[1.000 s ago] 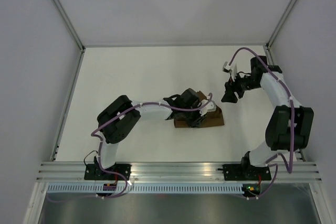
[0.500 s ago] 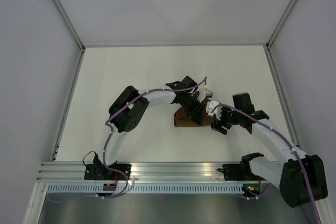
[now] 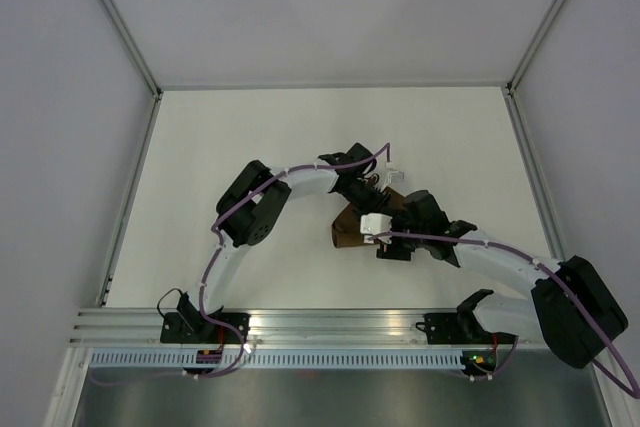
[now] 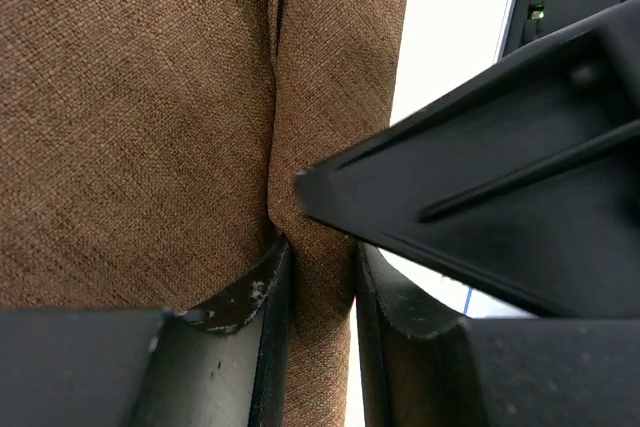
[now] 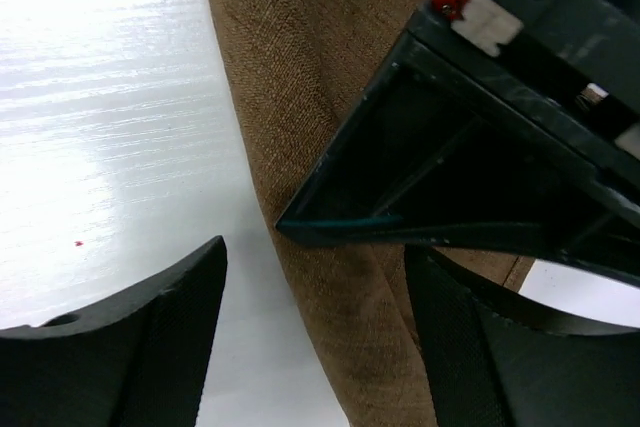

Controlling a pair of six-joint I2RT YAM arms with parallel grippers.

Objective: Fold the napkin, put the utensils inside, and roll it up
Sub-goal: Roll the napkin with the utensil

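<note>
Here, the dark-brown woven cloth napkin lies bunched in long folds near the middle of the white table, between my two grippers.
My left gripper is clamped on a raised ridge of the cloth, with a black finger pressing on each side of it. My right gripper stands wide apart and grips nothing. One finger is over bare table and the other over the napkin, with the cloth's edge running between them.
</note>
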